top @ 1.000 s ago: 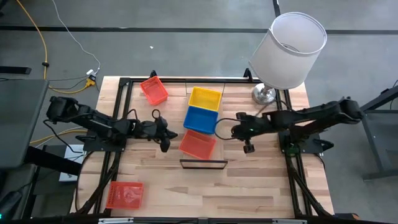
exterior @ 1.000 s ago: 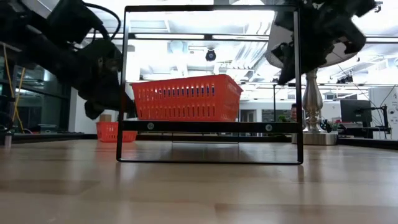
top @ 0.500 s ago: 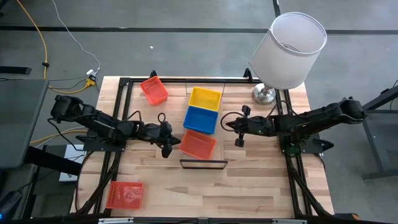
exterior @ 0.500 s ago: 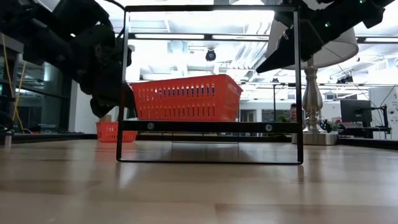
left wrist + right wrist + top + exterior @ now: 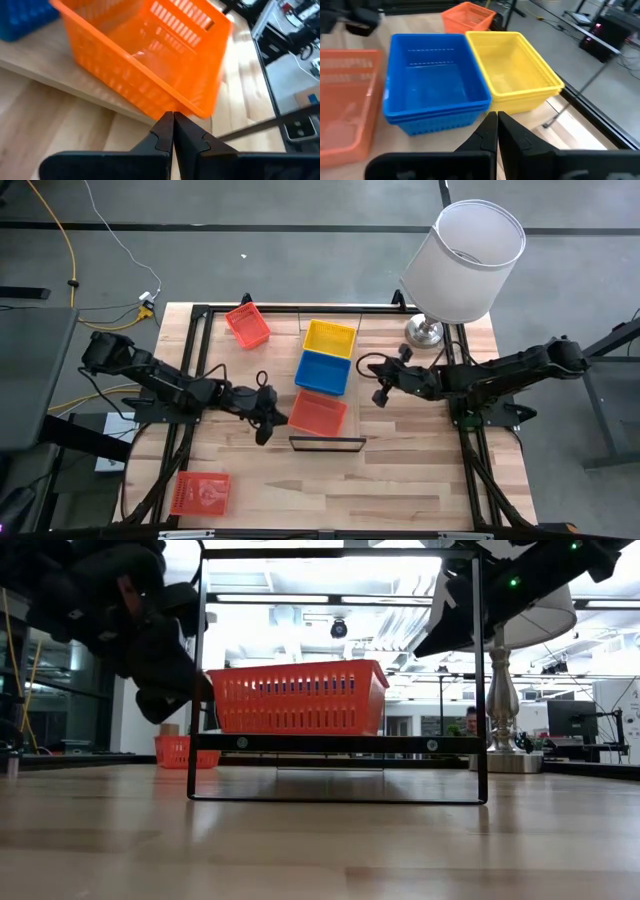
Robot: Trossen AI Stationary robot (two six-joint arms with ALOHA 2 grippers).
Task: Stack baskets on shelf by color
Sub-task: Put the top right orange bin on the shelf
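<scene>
A red basket [image 5: 318, 413] sits flat on the near end of the light-wood shelf [image 5: 50, 75], just behind its black end rail [image 5: 327, 443]. A stack of blue baskets [image 5: 322, 370] and a stack of yellow baskets [image 5: 329, 338] sit farther along the shelf. My left gripper [image 5: 283, 417] is shut at the red basket's left side. My right gripper [image 5: 379, 392] is shut and empty, in the air to the right of the blue stack [image 5: 435, 85]. Two more red baskets lie on the table, at the far left [image 5: 247, 325] and the near left [image 5: 200, 492]. My left gripper's shut fingertips [image 5: 167, 125] press against the upper part of the red basket's left side wall [image 5: 172, 106], close to its near corner. The fingers come slanting down from the table's left. The basket rests on the shelf by its bottom.
A lamp with a white shade [image 5: 463, 260] and a metal base [image 5: 425, 332] stands at the far right. A black metal frame [image 5: 195, 360] runs around the table's edges. Bare tabletop lies near the front edge [image 5: 380, 490].
My left gripper has gone toward the table's near edge, against the red basket, which has turned a little on the shelf and now lies squarer to it. My right gripper has gone toward the table's far and left edges, staying shut.
</scene>
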